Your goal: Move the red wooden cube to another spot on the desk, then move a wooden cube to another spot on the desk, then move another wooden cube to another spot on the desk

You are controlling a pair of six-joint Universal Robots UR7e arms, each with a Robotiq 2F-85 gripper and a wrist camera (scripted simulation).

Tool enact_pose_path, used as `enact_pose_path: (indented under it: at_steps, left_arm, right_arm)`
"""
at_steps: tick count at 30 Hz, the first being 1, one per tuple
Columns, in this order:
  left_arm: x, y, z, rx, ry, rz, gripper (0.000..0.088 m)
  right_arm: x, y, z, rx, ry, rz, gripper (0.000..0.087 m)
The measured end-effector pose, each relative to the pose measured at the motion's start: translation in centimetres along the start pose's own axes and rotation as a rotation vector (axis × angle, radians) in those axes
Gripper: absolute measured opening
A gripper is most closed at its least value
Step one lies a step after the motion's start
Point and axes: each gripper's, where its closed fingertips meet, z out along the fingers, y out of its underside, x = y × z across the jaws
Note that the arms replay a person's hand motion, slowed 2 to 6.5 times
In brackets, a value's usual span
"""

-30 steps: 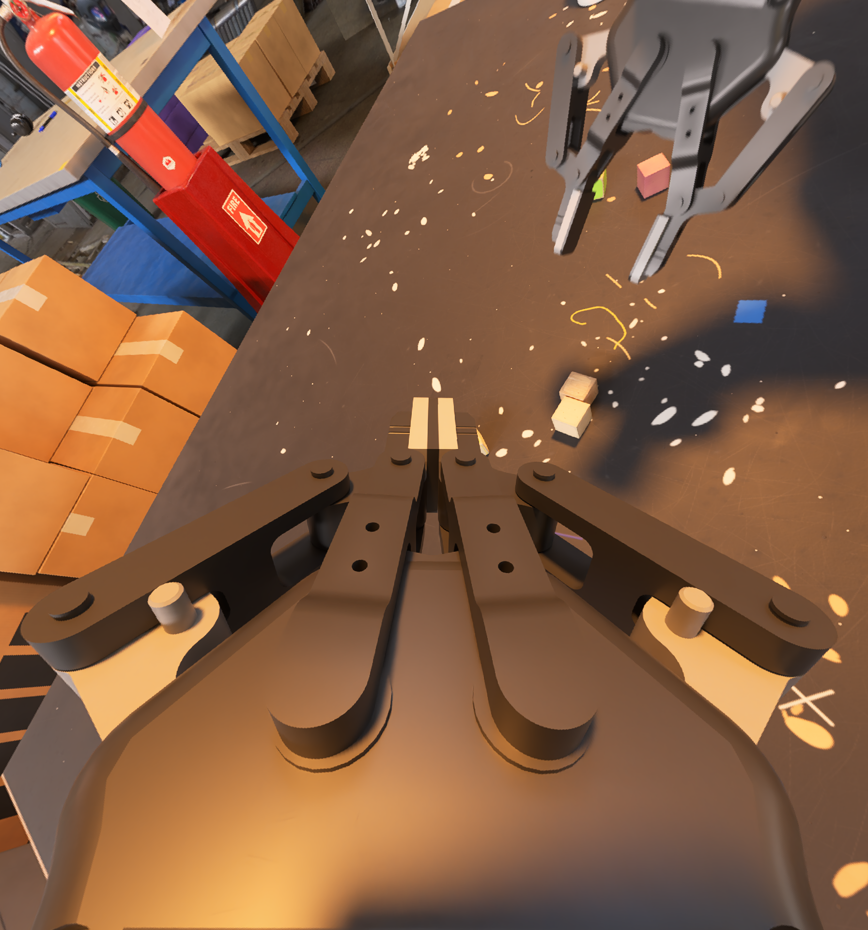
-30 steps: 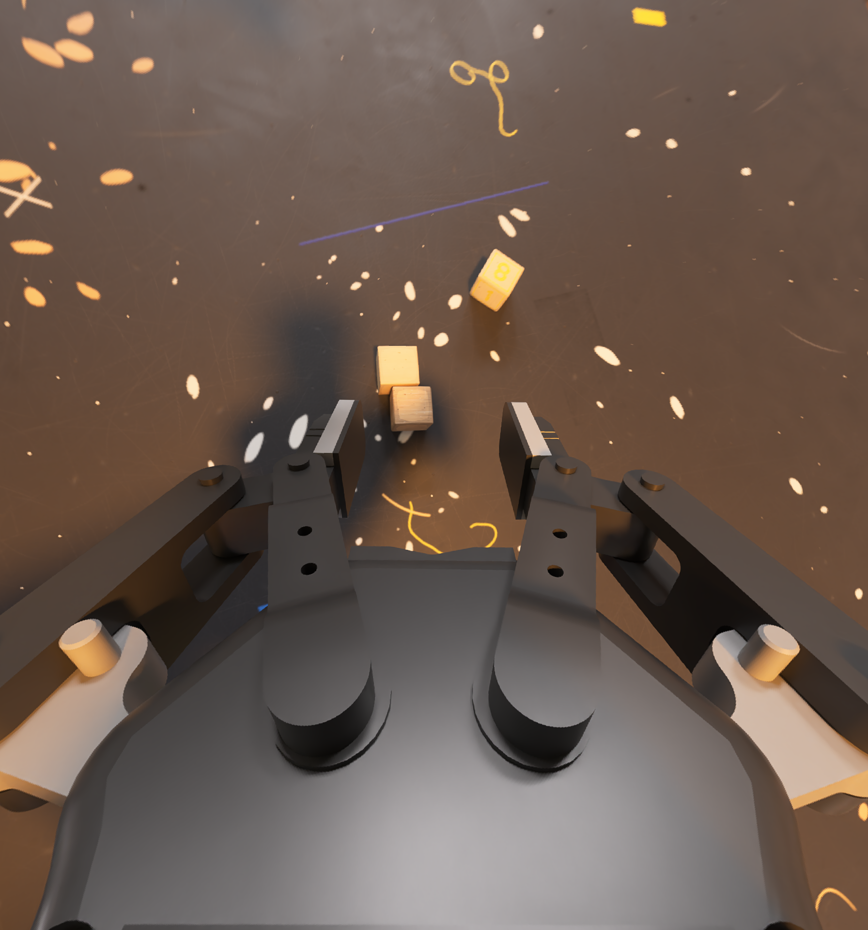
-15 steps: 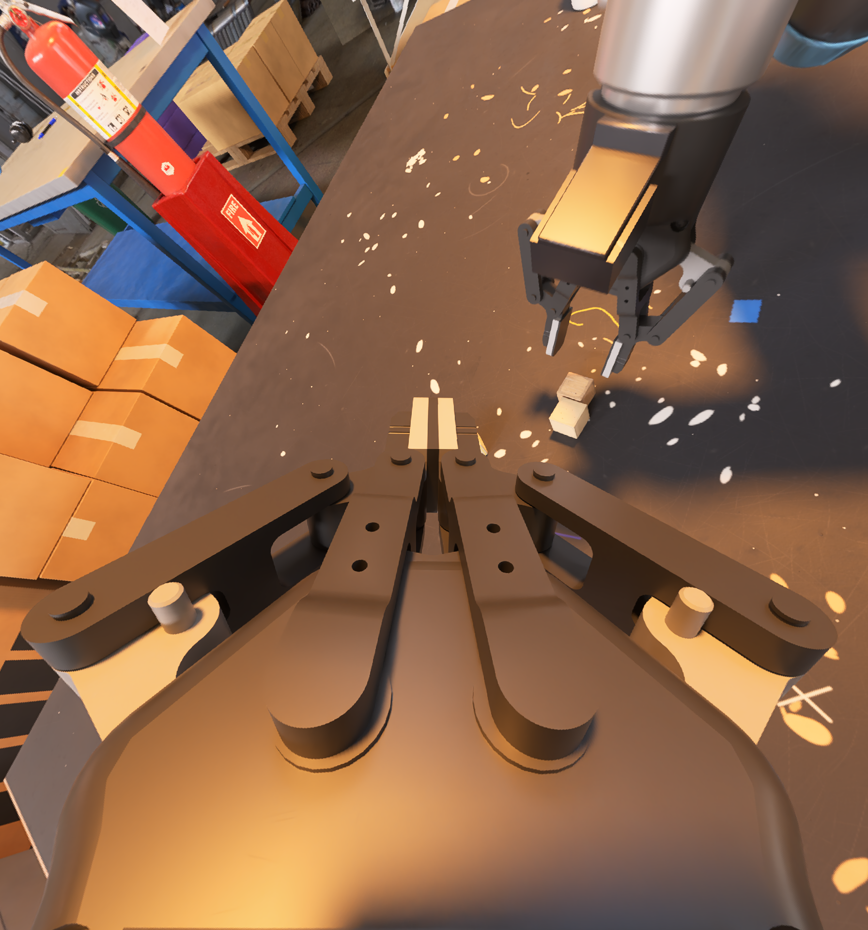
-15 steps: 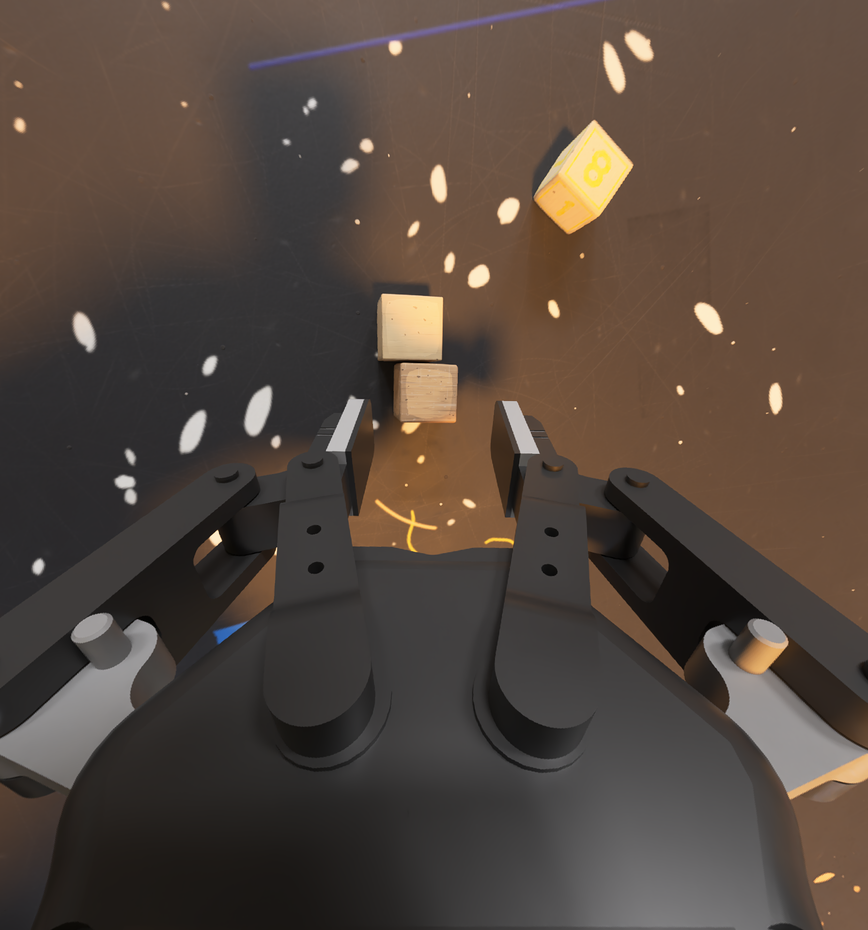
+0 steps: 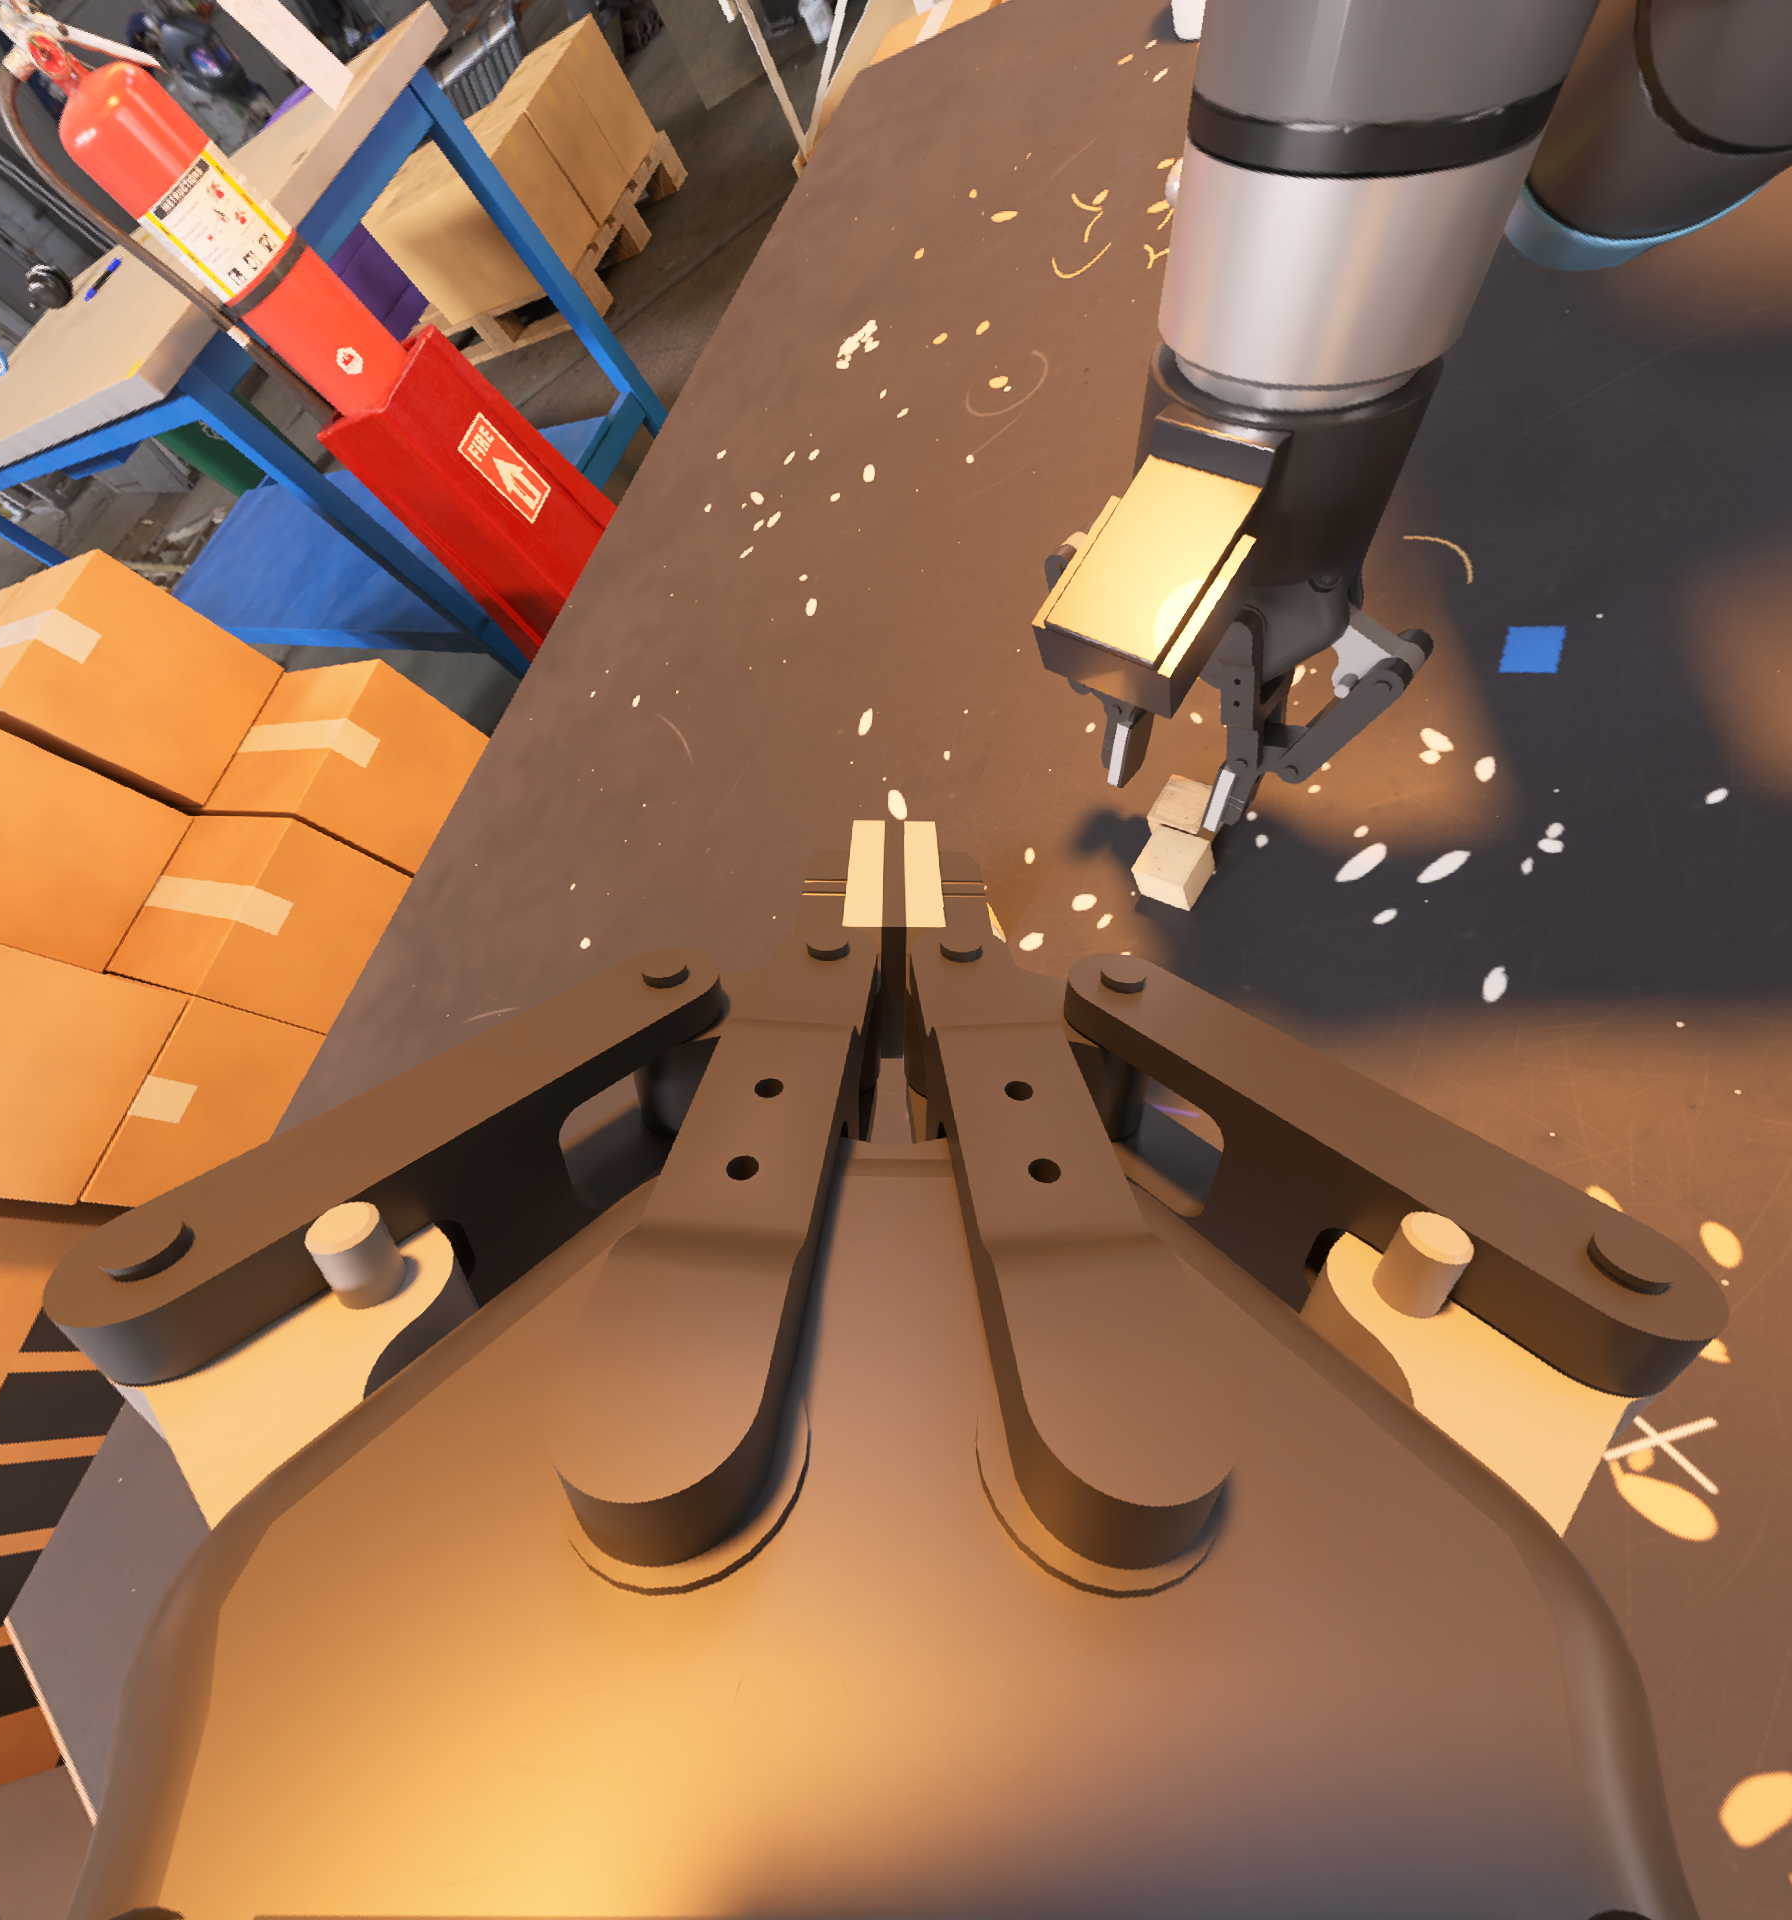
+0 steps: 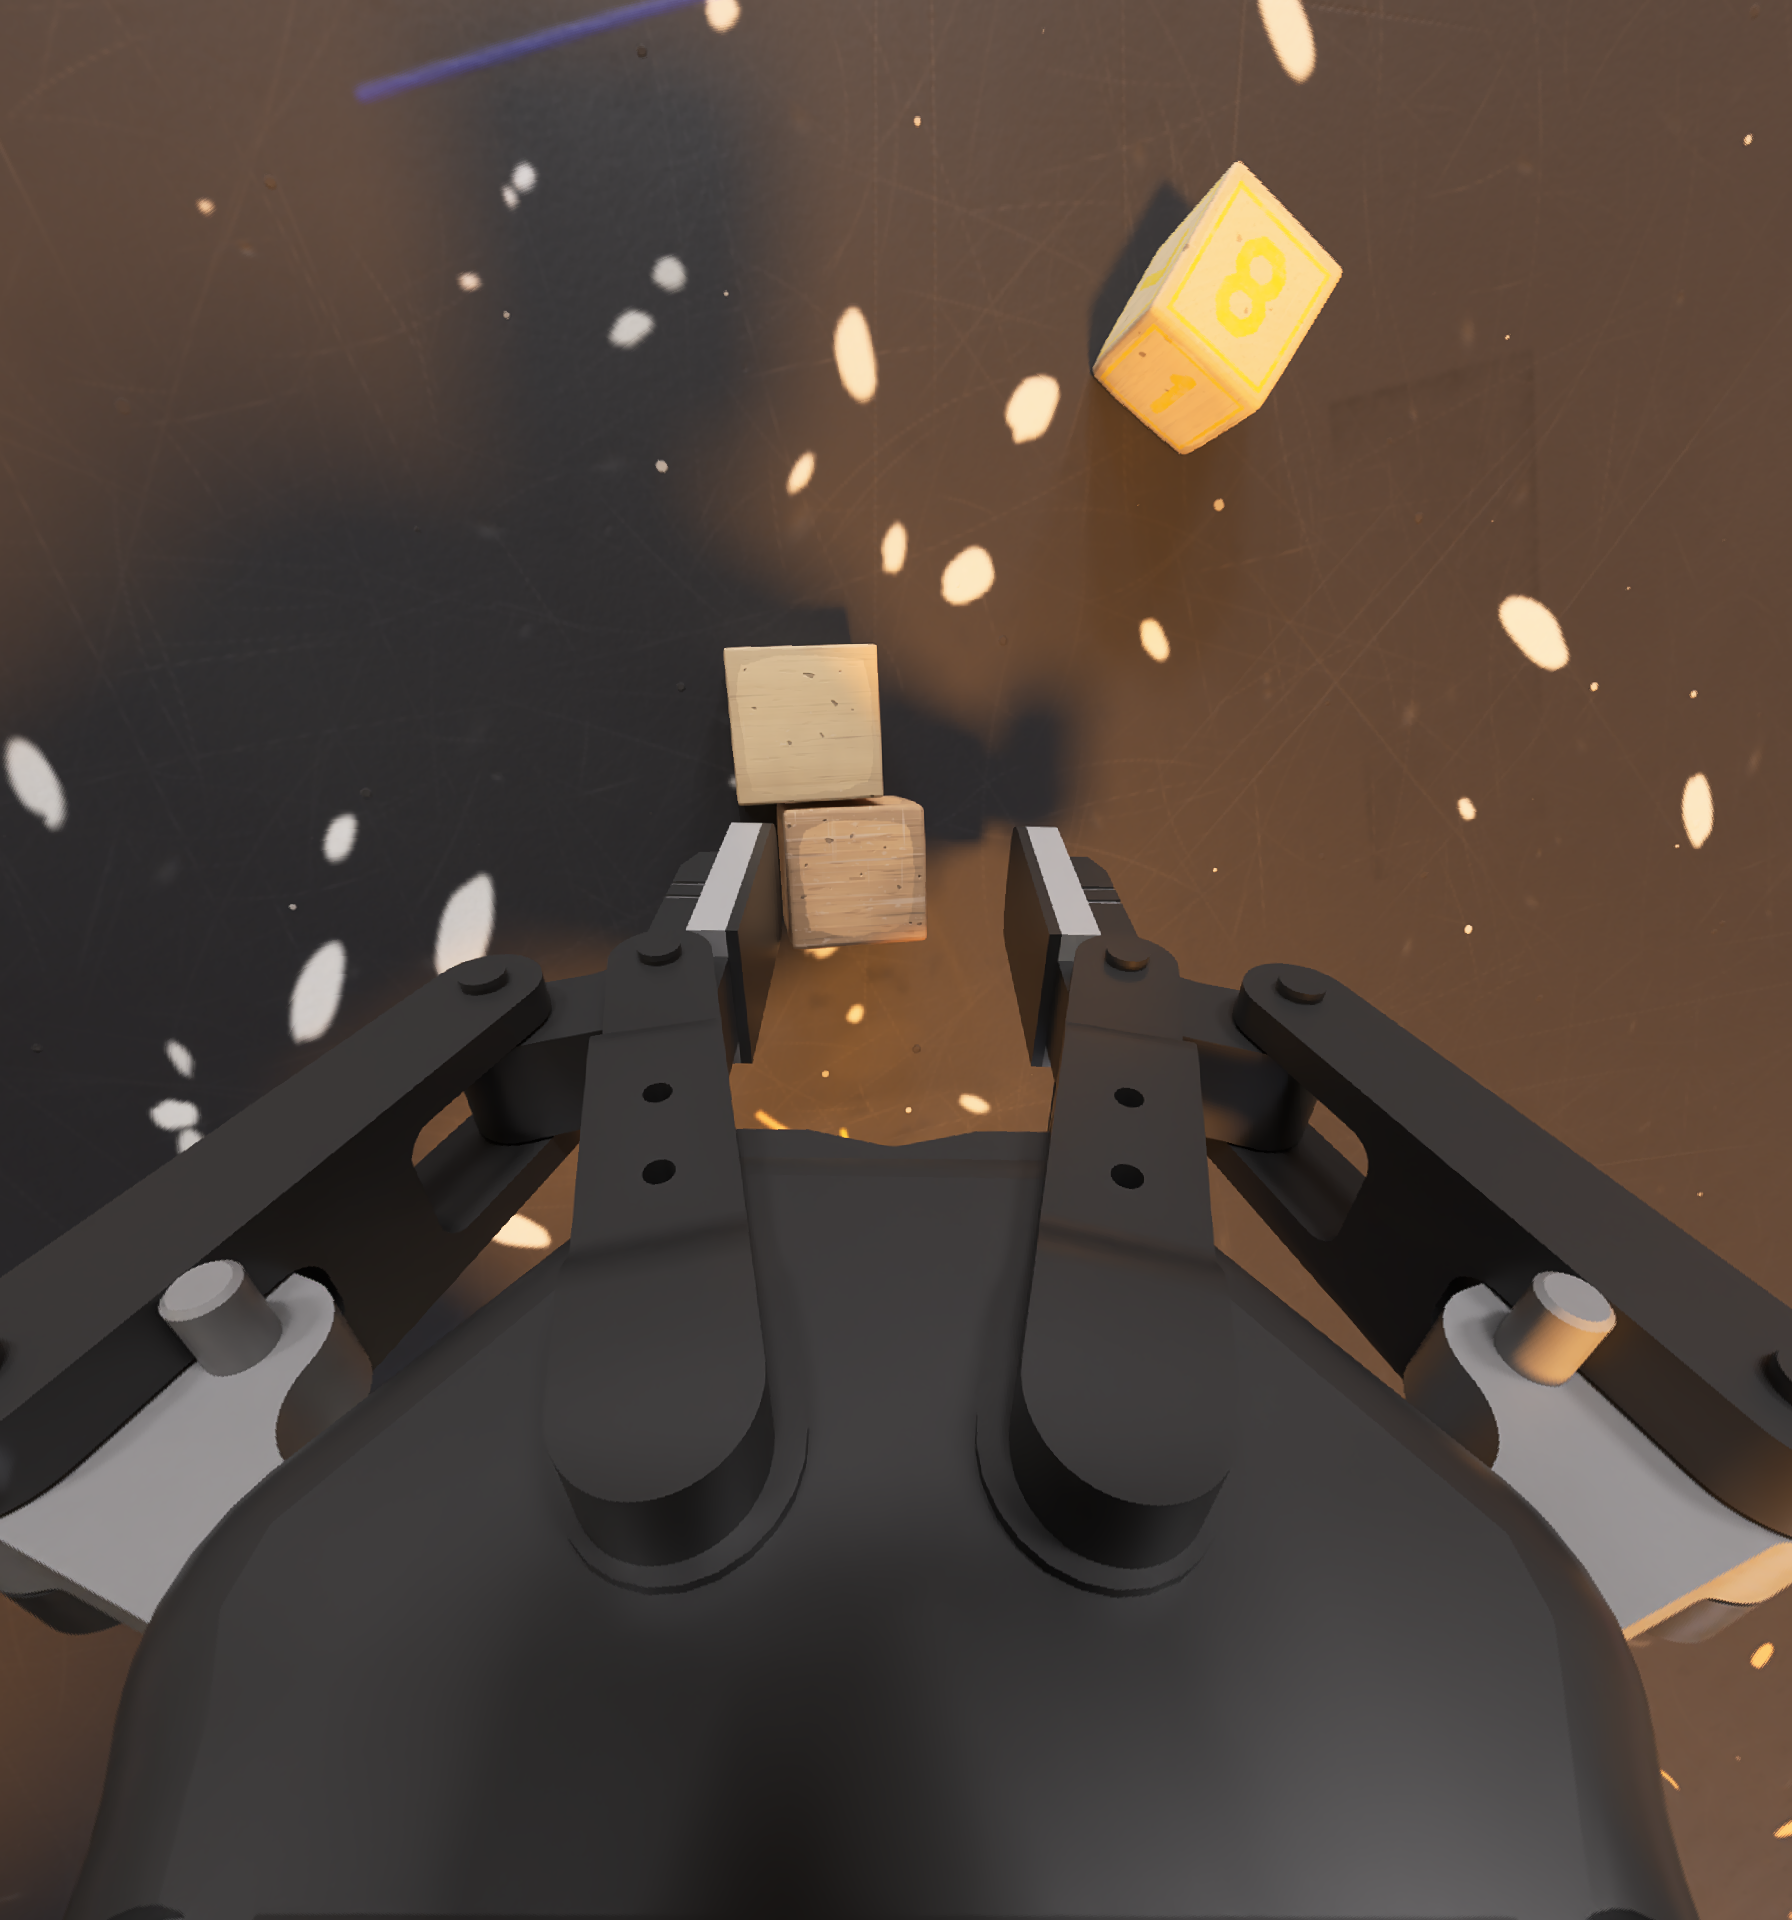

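I have the right gripper (image 6: 876, 904) spread wide, straddling the darker wooden cube (image 6: 852, 871) on the desk (image 6: 1391, 935) so it can close squarely; a paler cube (image 6: 804, 722) touches it behind. My left gripper (image 5: 893, 871) sits pinched together, empty, clear of the work.

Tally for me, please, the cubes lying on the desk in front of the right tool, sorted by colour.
Plain wooden cubes: 2, the nearer cube and the farther cube, one behind the other.
Yellow cube with printed faces: 1.
Red cubes: 0 in view.
Total: 3 cubes.
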Motion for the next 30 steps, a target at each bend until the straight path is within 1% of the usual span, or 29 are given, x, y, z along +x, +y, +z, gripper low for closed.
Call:
enact_pose_path:
  at_steps: [10,14,19,25,28,30]
  left_arm:
    - [0.0,0.0,0.1,-0.001,0.002,0.000,0.0000]
    - [0.0,0.1,0.1,-0.004,0.002,0.000,0.0000]
    - [0.0,0.1,0.2,-0.006,0.003,0.000,0.0000]
    - [0.0,0.1,0.2,-0.007,0.003,0.001,0.0000]
    - [0.0,0.1,0.1,-0.007,0.003,0.002,0.0000]
    - [0.0,0.1,0.1,-0.006,0.003,0.003,0.0000]
  right_arm:
    - [-0.2,0.5,0.9,-0.053,0.005,-0.032,0.0387]
    - [-0.5,0.7,1.1,-0.062,-0.012,-0.041,0.0318]
    - [-0.8,0.6,1.1,-0.049,-0.045,-0.032,0.0271]
    - [-1.0,0.7,0.3,-0.052,-0.080,0.011,0.0272]
    - [-0.7,0.7,-0.7,-0.050,-0.070,0.036,0.0272]
    - [-0.3,0.5,-1.6,-0.035,-0.049,0.047,0.0272]
